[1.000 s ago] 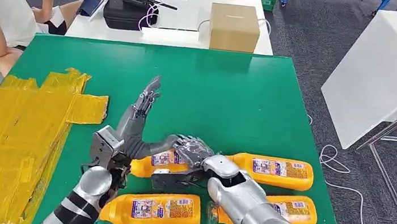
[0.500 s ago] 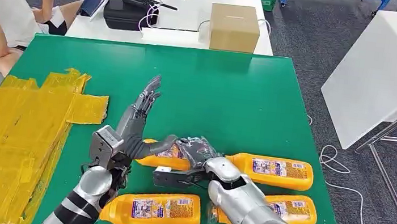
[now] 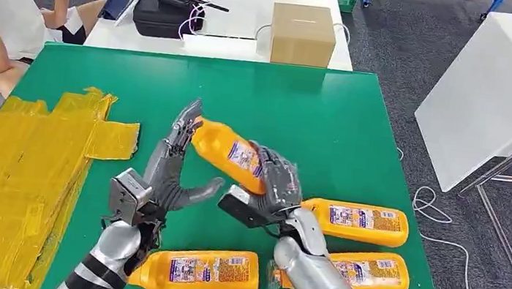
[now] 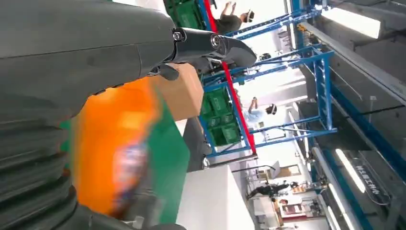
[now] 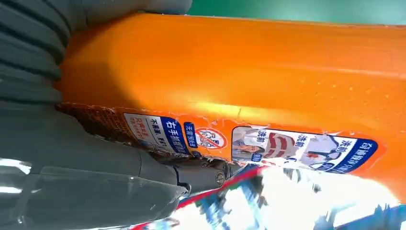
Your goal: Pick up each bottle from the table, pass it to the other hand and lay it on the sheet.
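The right hand [image 3: 273, 191] grips an orange bottle [image 3: 231, 155] around its lower body and holds it tilted above the green table [image 3: 329, 124]; a second ago this bottle lay flat beside the others under the same hand, so it has been lifted and swung toward the left hand [image 3: 170, 167]. That hand is spread, fingers straight up and thumb out, the bottle's upper end below its fingers, not touching them. The right wrist view shows glossy orange plastic with a blue and white printed label pressed against the grey ribbed palm. Three more bottles [image 3: 354, 223] of the same smooth, flattened shape lie on the matte green top. To the robot's left lies the yellow sheet [image 3: 13, 174], crinkled and taped. Beyond stand a white table [image 3: 236, 39] with a cardboard box [image 3: 302, 34] and black case [image 3: 157, 11], grey carpet [image 3: 397, 51], and a seated person [image 3: 3, 18].
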Motion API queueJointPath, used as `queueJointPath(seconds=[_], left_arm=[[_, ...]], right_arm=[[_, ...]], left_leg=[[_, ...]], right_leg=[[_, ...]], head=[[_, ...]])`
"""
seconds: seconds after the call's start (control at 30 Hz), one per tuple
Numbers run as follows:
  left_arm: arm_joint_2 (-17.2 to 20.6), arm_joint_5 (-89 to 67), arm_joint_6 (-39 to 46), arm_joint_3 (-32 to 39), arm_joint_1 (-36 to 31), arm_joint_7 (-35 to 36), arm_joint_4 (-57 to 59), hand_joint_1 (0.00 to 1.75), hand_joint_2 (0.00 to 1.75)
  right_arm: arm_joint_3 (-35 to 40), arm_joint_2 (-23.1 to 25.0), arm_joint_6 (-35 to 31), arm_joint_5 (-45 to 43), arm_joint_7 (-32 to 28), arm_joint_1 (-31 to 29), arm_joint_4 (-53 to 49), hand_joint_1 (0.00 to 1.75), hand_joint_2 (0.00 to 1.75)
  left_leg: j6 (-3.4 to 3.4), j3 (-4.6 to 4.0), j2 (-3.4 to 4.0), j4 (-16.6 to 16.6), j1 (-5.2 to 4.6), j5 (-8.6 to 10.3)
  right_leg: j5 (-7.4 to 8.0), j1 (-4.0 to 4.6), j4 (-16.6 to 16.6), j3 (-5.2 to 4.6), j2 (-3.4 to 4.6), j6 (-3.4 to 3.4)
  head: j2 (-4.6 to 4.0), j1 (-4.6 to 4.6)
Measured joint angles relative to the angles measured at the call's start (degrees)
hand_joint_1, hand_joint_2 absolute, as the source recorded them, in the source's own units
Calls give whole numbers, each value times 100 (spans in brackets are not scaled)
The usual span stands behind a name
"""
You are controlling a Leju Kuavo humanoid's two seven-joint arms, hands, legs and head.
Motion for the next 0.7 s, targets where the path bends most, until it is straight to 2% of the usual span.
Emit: queueJointPath(seconds=[0.23, 0.5, 0.7], left_arm=[[63, 35, -61, 0, 70, -26, -221, 0, 175], [79, 35, -61, 0, 86, -28, -300, 0, 175], [85, 268, -329, 0, 108, -26, -339, 0, 175]], right_arm=[[-905, -55, -232, -241, -239, 416, -1128, 175, 175], [-1160, -68, -241, -264, -295, 588, -1551, 175, 175], [-1490, -55, -410, -1025, -765, 860, -2075, 171, 175]], left_leg=[[0, 0, 0, 0, 0, 0], [0, 1, 1, 0, 1, 0], [0, -3, -2, 0, 0, 0]], right_leg=[[0, 0, 0, -1, 0, 0], [0, 1, 0, -2, 0, 0], [0, 0, 0, -1, -4, 0]], head=[[0, 2], [0, 0], [0, 2]])
